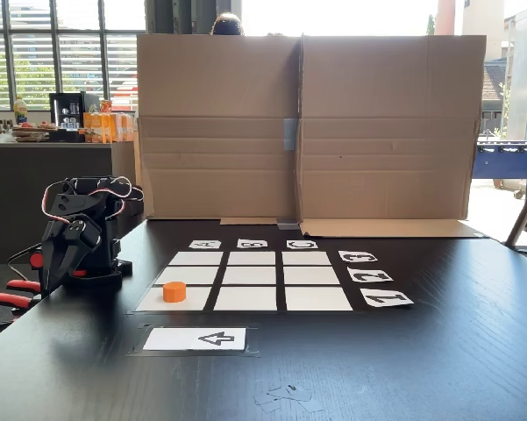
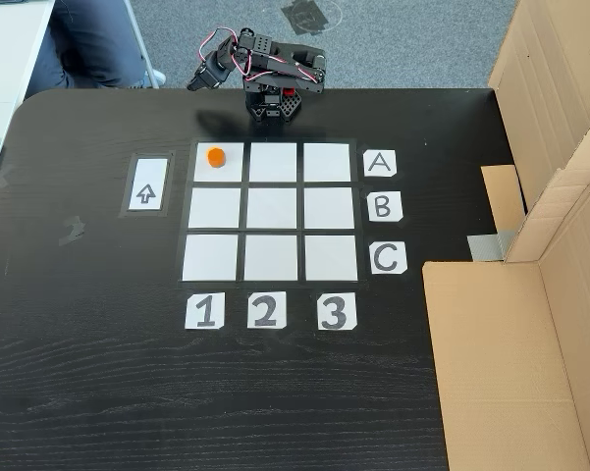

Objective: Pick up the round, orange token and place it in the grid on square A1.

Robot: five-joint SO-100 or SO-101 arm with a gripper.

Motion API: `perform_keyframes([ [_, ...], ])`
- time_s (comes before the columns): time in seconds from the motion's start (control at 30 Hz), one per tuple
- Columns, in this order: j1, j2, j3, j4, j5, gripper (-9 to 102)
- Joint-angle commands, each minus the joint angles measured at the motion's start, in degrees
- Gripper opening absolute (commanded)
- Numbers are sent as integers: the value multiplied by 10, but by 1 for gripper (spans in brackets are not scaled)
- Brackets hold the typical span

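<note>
The orange token (image 1: 174,291) (image 2: 215,156) lies flat on square A1 (image 1: 154,303) (image 2: 227,170), the corner cell of the grid (image 1: 252,275) (image 2: 272,209) in line with the "A" card (image 2: 378,163) and the "1" card (image 2: 203,311). It sits a little toward the arm's side of that cell. My gripper (image 1: 51,282) (image 2: 194,84) hangs folded by the arm's base, beyond the table edge beside the grid, well apart from the token. Its fingers look shut with nothing between them.
A white card with a black arrow (image 1: 195,338) (image 2: 147,183) lies beside the grid. A cardboard wall (image 1: 307,123) (image 2: 560,196) stands along one table side. Red clamps (image 1: 9,298) grip the edge by the arm's base. A person sits nearby (image 2: 88,39).
</note>
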Motion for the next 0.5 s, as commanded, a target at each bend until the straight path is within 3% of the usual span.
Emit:
perform_keyframes([
  [0.0, 6, 15, 1, 13, -4, -1],
  [0.47, 10, 20, 1, 12, -2, -1],
])
